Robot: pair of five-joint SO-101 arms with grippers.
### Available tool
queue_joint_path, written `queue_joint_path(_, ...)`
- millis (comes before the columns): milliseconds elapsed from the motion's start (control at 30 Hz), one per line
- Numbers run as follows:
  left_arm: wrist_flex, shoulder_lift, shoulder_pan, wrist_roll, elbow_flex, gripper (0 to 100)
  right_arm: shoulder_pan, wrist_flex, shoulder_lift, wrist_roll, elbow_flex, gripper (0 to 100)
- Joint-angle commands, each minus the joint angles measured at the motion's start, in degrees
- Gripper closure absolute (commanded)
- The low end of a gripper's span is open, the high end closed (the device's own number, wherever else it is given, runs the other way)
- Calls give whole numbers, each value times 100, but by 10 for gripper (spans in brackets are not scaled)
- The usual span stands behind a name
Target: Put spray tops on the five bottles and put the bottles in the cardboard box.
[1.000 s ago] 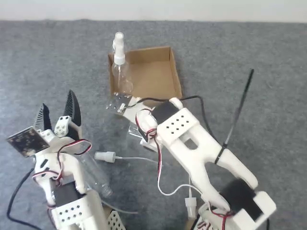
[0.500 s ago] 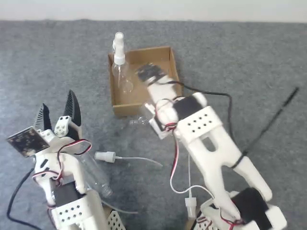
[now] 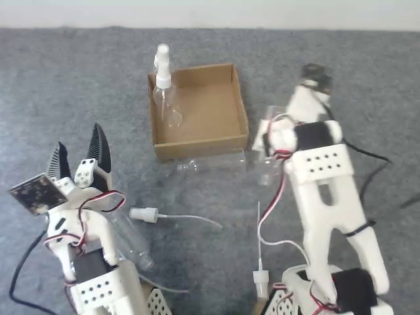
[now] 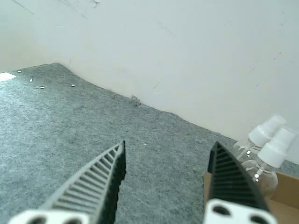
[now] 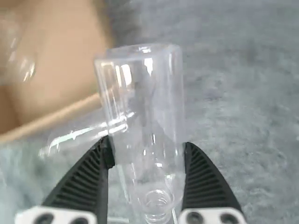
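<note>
Just beside cardboard box (image 3: 241, 98) right wall: right gripper (image 5: 147, 147) clamps bottle (image 5: 140, 93).

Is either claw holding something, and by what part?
The right gripper holds a clear bottle, pinched across its body near the neck. The left gripper is open, holding nothing.

The table is seen from above by the fixed high camera, tilted down over the grey carpet (image 3: 79, 72) from the arms' base side, with a strip of white wall (image 3: 210, 13) at the far edge. The left wrist camera is mounted behind the left gripper (image 4: 169, 145), low, and faced across the carpet toward that wall. The two capped bottles (image 4: 271, 140) and a corner of the cardboard box (image 4: 287, 200) are shared with the high view. The right wrist camera is aimed steeply down, very near, past the right gripper (image 5: 147, 144) at a clear bottle (image 5: 140, 93) clamped there. The box edge and a lying bottle (image 5: 70, 139) are likewise shared.
</note>
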Motion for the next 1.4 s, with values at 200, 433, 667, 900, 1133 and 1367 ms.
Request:
queue_joint_path(200,-193,-62,9,-35,-40,732,1270,-435,-295,-1916,659,961)
queue_joint_path(433,-193,-62,9,-35,-40,732,1851,-1508,-286,-2875,1732,961)
queue_joint_path(667,-193,-62,9,-35,-40,732,1859,-2422,-295,-3578,2567,960)
queue_joint_path(900,-193,-62,9,-35,-31,732,1938,-2791,-295,-3657,2787,960)
queue_joint_path(1133,-193,-62,9,-35,-31,732,1912,-2941,-286,-3657,2945,921)
queue_joint_path(1367,-193,-62,9,-35,-31,732,1508,-2800,-286,-3613,3015,727)
